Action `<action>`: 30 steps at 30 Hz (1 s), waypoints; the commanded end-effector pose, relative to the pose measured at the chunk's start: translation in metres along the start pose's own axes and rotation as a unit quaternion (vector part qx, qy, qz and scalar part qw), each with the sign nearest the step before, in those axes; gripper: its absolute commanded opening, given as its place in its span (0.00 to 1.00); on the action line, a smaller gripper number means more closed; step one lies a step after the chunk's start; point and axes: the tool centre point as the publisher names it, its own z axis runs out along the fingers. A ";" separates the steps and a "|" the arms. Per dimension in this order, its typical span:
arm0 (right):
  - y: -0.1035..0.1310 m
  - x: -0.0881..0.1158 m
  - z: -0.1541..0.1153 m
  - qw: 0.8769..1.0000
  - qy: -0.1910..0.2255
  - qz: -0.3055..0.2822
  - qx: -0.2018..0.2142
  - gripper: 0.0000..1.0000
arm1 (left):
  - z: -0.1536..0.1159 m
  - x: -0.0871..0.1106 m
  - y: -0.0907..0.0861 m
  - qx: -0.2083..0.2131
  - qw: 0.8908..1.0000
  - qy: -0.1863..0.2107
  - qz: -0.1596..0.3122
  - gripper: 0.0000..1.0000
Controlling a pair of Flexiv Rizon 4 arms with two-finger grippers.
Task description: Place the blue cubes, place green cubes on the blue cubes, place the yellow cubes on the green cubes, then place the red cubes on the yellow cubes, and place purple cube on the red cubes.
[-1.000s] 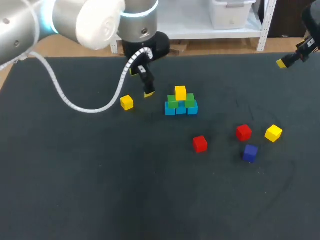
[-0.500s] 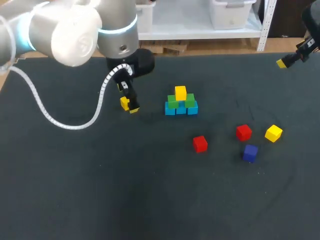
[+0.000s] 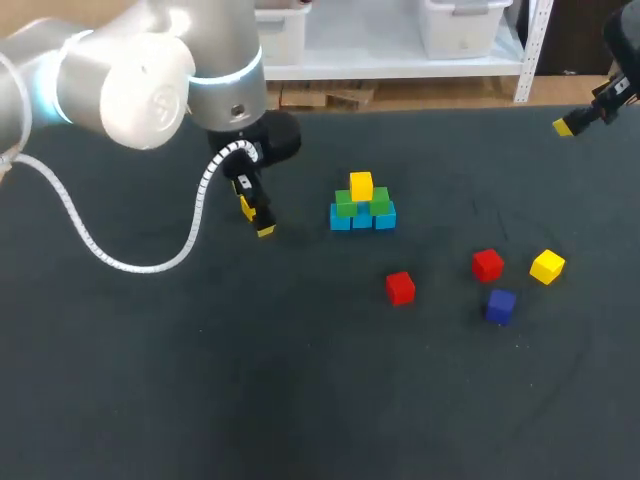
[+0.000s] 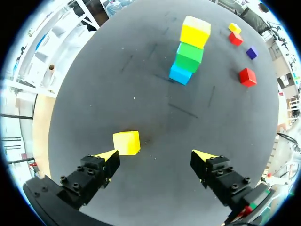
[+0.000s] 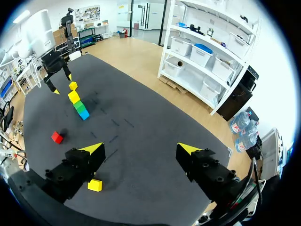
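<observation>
Head view: left gripper [image 3: 256, 218] is low over the table [image 3: 300, 400], upper left of centre, released. Left wrist view: loose yellow cube [image 4: 126, 142] lies between its fingers, just beside one tip, clear of the other. Blue-green-yellow stack [image 3: 362, 205] stands upper centre. Red cube [image 3: 400, 288], second red cube [image 3: 487, 265], another yellow cube [image 3: 547, 267] and purple cube [image 3: 500, 305] lie lower right. Right gripper [image 5: 141, 148] is spread, empty.

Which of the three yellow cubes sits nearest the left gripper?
The lone yellow cube beside one finger of the left gripper. The top yellow cube sits on the stack; the far yellow cube lies by a red cube.
</observation>
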 end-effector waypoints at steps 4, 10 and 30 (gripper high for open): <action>-0.001 -0.001 0.001 1.000 0.000 0.000 -0.002 1.00 | 0.007 -0.005 0.008 0.014 1.000 0.001 -0.001 1.00; -0.001 -0.001 0.001 1.000 0.000 0.000 -0.002 1.00 | 0.013 -0.007 0.016 0.017 1.000 0.003 -0.007 1.00; -0.001 -0.001 0.001 1.000 0.000 0.000 -0.002 1.00 | 0.021 -0.007 0.025 0.018 1.000 0.012 -0.017 1.00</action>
